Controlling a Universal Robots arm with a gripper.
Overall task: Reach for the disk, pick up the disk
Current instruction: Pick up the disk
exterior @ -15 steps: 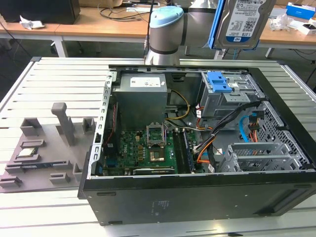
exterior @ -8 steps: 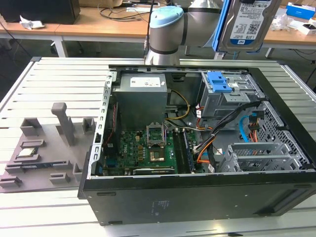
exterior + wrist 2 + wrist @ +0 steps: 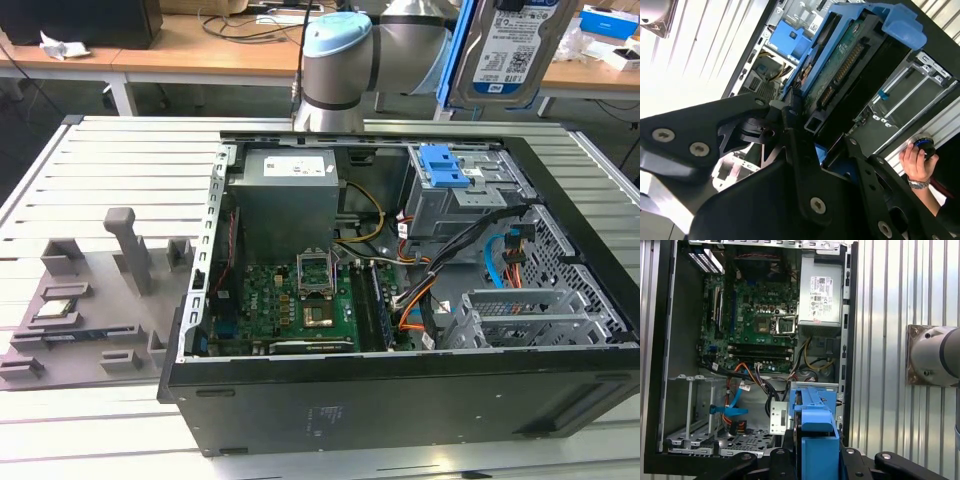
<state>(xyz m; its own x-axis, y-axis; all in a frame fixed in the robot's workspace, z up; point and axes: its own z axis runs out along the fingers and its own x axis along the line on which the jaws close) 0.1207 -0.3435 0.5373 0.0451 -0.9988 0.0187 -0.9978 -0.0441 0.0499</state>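
The reach looks done and the pick-up is as good as finished: the disk (image 3: 515,50) hangs in the air above the far corner of the computer case (image 3: 400,400), label side facing the exterior view, well apart from the drive cage (image 3: 455,205) w/ its blue latch (image 3: 445,165) below it. In the second wrist view the gripper (image 3: 815,135) has its black fingers (image 3: 790,120) closed on one end of the disk (image 3: 840,65), one on each side, w/ the green circuit-board face and blue side rail showing beyond them. The first wrist view looks down past the blue rail (image 3: 817,440) into the open case, motherboard and cables below. So the grip appears firm, though how deep the pads sit on the rails can't be told. Any further move, imo, calls for keeping that clamp tight and the disk level and clear of the case rim and the cables. There's a person's hand (image 3: 915,160) at the table edge near the case (holding something dark, can't tell what), so slow travel makes sense on that side.
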